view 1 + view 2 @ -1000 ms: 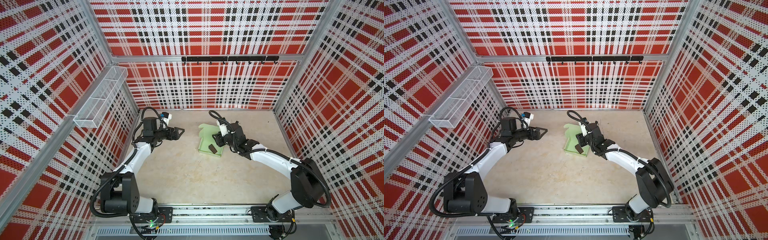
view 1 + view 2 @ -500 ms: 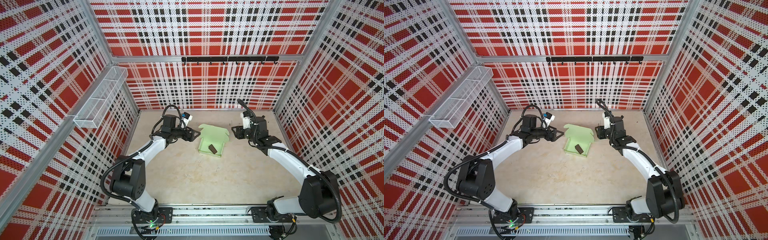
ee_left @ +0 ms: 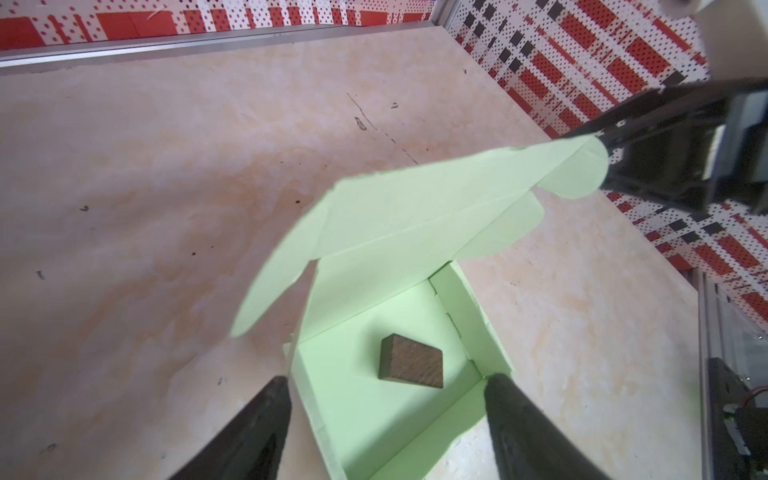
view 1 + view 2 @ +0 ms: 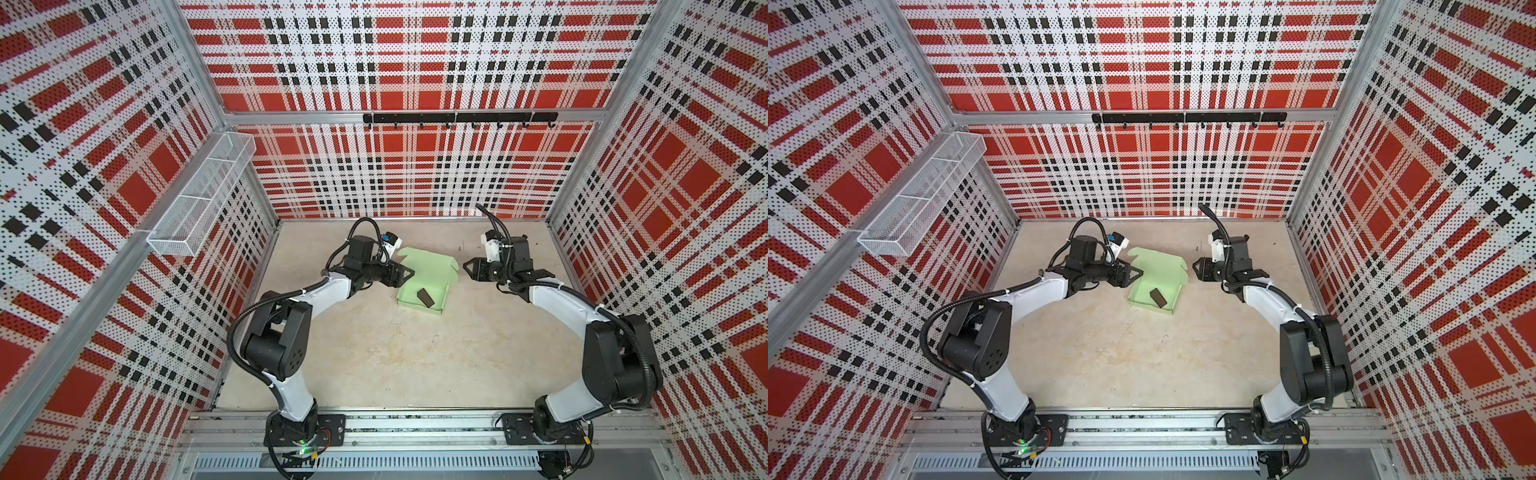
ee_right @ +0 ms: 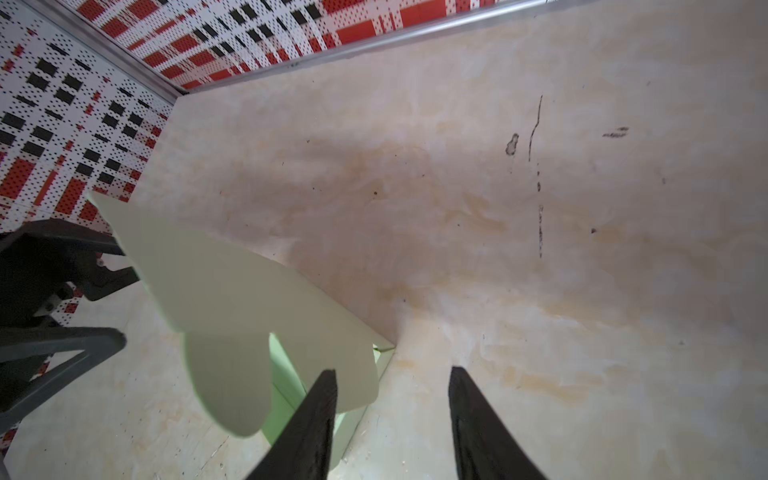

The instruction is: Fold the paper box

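Mint card box (image 4: 428, 268) sits on the surface (image 4: 415, 353) between my grippers, lid (image 3: 415, 208) half raised, scrap (image 3: 411, 361) inside. Both the left gripper (image 4: 405, 275) and right gripper (image 4: 468, 270) gape, holding nothing. I would push the lid down evenly from both sides so it seats squarely.

Probably a lab test cell (plaid perforated walls (image 4: 395, 62), aluminium base rail (image 4: 415, 430)).
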Robot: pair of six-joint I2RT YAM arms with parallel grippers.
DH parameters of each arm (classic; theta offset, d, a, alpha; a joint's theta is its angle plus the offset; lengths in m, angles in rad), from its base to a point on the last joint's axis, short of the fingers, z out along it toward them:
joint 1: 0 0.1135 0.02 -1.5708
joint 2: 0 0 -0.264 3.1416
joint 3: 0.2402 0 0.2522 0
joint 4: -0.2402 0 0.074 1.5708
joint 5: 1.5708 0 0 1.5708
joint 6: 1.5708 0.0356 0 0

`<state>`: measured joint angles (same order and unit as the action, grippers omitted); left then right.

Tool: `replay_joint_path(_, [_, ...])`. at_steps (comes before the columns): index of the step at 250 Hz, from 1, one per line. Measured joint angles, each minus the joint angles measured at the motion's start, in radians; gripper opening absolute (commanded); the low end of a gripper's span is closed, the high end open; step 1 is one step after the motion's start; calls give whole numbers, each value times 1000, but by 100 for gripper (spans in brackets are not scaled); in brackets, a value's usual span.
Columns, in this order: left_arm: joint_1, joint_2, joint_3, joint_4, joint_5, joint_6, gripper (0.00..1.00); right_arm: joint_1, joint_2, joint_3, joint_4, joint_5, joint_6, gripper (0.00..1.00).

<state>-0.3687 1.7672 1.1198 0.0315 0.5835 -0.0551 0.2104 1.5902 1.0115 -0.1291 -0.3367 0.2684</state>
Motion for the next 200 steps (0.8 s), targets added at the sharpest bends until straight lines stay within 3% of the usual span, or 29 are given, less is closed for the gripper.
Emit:
replay_joint_path(53, [3,55,45,4,-24,-39,70,-10,74,0,29,-73,6,42])
replay_joint_path(142, [12,97,118,-18,-39,-32,73,-10,77,-56,105,-163,13,39])
replay_joint_path(164, [16,129,167,-30,-13,-9,71,-10,77,-78,110,-171,12,39])
replay_joint_path(200, [23,175,230,-71,32,34,59,-10,61,-118,111,-177,5,39])
